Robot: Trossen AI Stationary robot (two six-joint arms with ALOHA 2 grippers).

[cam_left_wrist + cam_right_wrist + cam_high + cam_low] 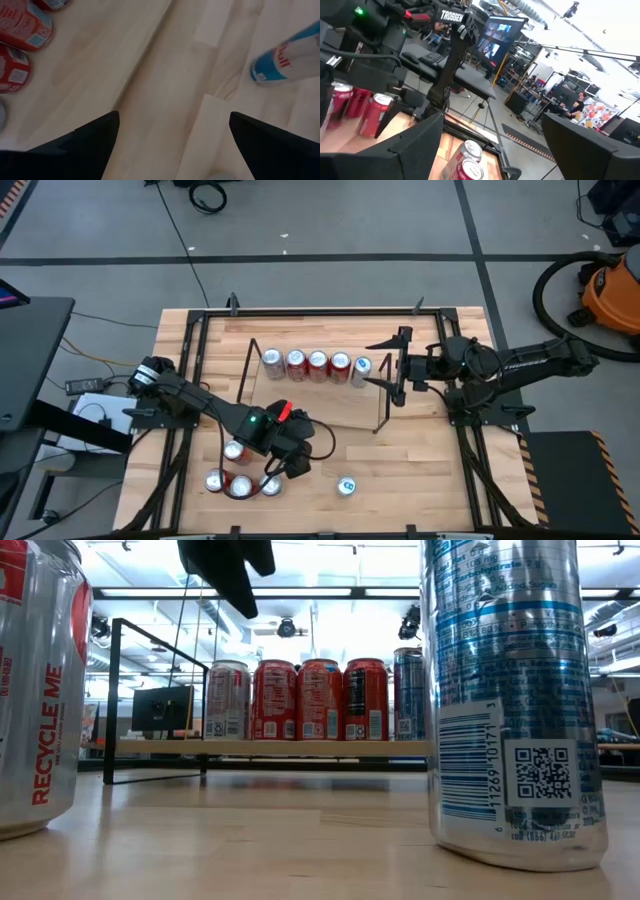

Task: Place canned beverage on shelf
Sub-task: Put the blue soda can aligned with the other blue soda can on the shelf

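Note:
The shelf is a light-wood board with black wire end frames; it also shows in the low view. A row of several cans stands along its far edge. A blue-and-silver can stands upright on the tabletop near the front edge, and looms large in the low view. My left gripper hovers open above the bare table, between that can and a group of cans. My right gripper is open and empty at the shelf's right end.
Several red and silver cans stand at the near left of the table; one is close in the low view. Black rails run along the tabletop's sides. Bare wood lies between the shelf and the front edge.

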